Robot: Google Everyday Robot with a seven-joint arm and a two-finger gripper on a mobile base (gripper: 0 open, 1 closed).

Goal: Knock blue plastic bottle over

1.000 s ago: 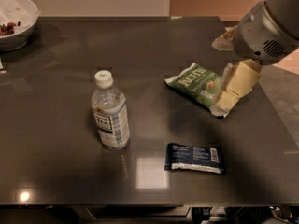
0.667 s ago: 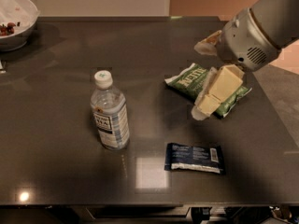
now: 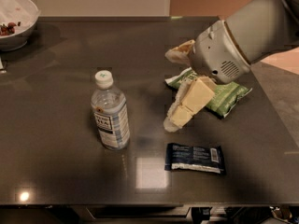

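Quick note on your run: the blue plastic bottle (image 3: 110,113) was still standing upright on the table (image 3: 56,171), white cap on top, exactly where it was 1 second before. What changed was the arm. Your gripper (image 3: 168,90) had swung in from well to the right of the bottle and ended up near it on that same side, with a clear strip of table left between them. No contact yet. Its jaws looked spread apart, 1 high and 1 low, with nothing held between them.

The green snack bag (image 3: 229,97) sat further right of the bottle, partly under the arm, and the dark blue wrapper (image 3: 195,157) lay to the bottle's right and nearer the camera. Neither had budged.

So my read is you were mid-approach and the knock itself hadn't happened. Carrying on leftward into the bottle's upper half should tip it; hit too low and it may just slide.
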